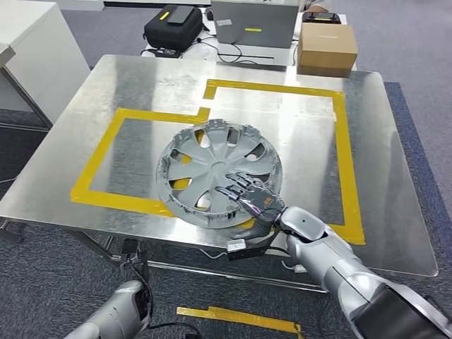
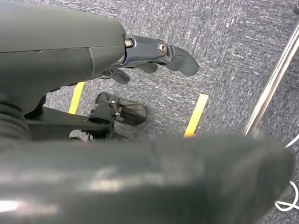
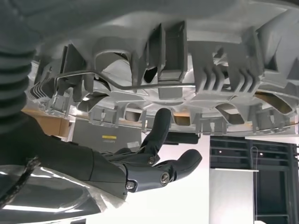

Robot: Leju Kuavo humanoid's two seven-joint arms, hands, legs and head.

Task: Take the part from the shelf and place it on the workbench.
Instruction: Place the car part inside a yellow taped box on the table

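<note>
In the head view, one grey wheel cover (image 1: 219, 173) is seen lying flat on the metal workbench (image 1: 63, 169), inner side up, across the near line of the yellow tape outline (image 1: 349, 166) and close to the near edge. The right hand (image 1: 249, 198) is stretched over the cover's near right part, fingers (image 1: 234, 185) spread out straight above the spokes; nothing is grasped, and whether the fingertips touch the plastic cannot be told. At the far side one black case (image 1: 173, 28), one grey laptop (image 1: 255, 22) with a yellow label too small to read, and one cardboard box (image 1: 327, 46) are counted. The left arm (image 1: 114, 318) is seen low, beneath the bench edge.

In the left wrist view, the left hand (image 2: 141, 70) is shown over grey carpet (image 2: 229, 42), fingers apart and nothing held. Two yellow floor strips (image 2: 196, 114) and one metal bench leg (image 2: 271, 84) are seen.

In the right wrist view, the cover's clipped rim and wire ring fill the picture; the right hand's thumb (image 3: 160, 128) is raised toward the rim, contact unclear, and the fingers are extended, released
</note>
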